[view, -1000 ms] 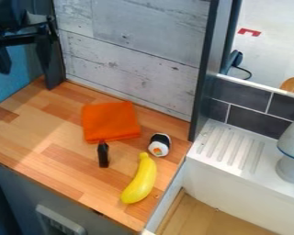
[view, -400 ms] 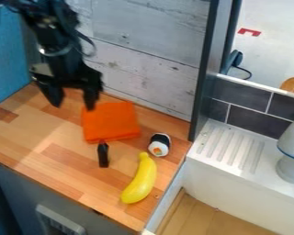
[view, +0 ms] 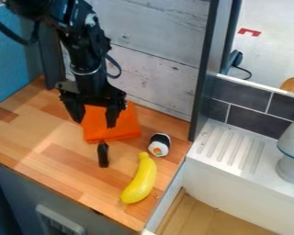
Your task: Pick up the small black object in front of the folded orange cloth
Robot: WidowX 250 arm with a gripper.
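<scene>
- We see the black claw [view: 95, 122] in the upper left part of the view, its two fingers spread apart with nothing between them.
- Below and behind it we find the orange cloth [view: 121, 123], lying flat on the wooden surface [view: 57, 165]; the claw overlaps it in our view, and we cannot tell whether they touch.
- At the cloth's near edge we have a small, narrow black object [view: 103, 155].
- To the right of that, near the cloth's lower right corner, we make out a toy sushi roll [view: 159, 145], dark and white with an orange spot.
- Closest to us lies the yellow banana [view: 140, 182], its stem end near the roll.
- Right of the surface we see a white sink [view: 232, 176] with a ribbed ledge, and dark tiles [view: 254, 120] behind it.
</scene>
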